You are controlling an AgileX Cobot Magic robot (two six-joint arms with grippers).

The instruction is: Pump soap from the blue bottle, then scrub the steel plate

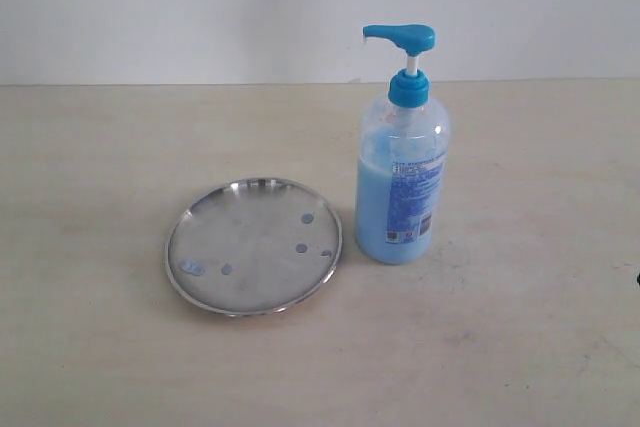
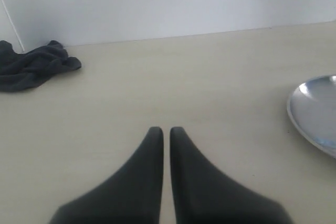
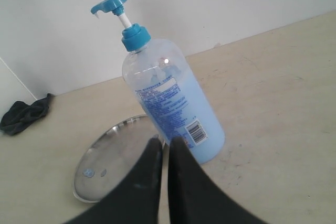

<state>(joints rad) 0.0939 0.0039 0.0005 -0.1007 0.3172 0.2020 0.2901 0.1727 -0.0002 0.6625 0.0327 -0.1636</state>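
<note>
Frame edge cuts steel plate (image 2: pixel 315 109); dark cloth (image 2: pixel 31 69) partly cropped; blue bottle (image 1: pixel 402 187) label print unreadable

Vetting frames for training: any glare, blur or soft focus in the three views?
Exterior view: soft even light, faint shadows, steel plate only dully shiny. Left wrist view: left gripper out of focus near the lens. Right wrist view: scene tilted, small glare spot on the blue bottle, right gripper blurred.

Tall blue bottle (image 1: pixel 402 187) just beside steel plate (image 1: pixel 250 247) rim; table (image 1: pixel 100 147) open elsewhere around.
</note>
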